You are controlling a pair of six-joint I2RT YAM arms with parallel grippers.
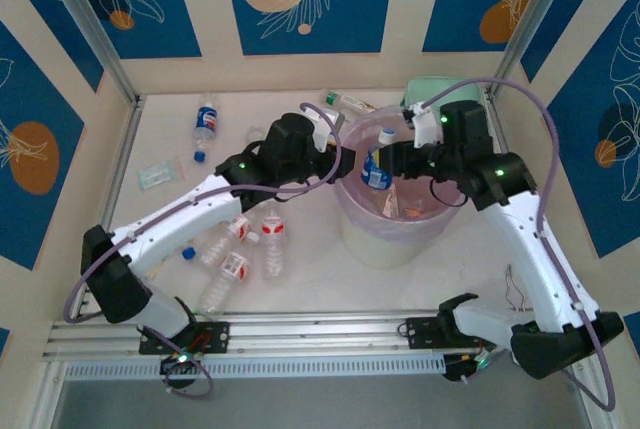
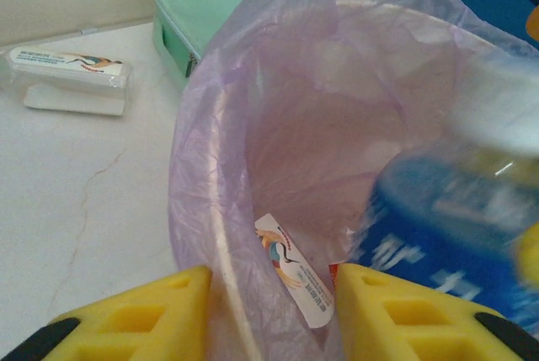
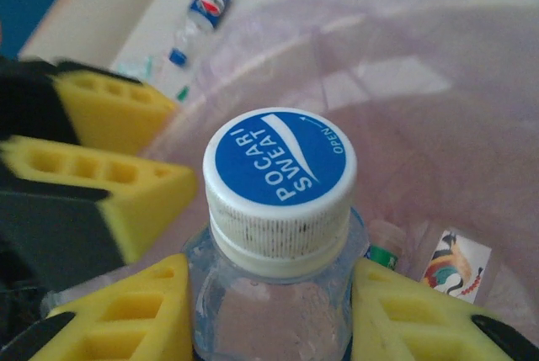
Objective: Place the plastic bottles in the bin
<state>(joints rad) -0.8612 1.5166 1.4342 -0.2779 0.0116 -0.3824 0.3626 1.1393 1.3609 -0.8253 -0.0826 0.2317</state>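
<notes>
Right pincer (image 3: pixel 274 310) is clamping the blue-capped bottle (image 3: pixel 280 167) above the bin (image 1: pixel 385 244); left pincer (image 2: pixel 269 304) is gaping alongside.

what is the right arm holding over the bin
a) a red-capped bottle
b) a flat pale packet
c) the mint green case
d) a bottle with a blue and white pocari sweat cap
d: the right jaws are closed on either side of a clear bottle whose blue and white cap reads pocari sweat, with the bin and its pink lining below it.
</notes>
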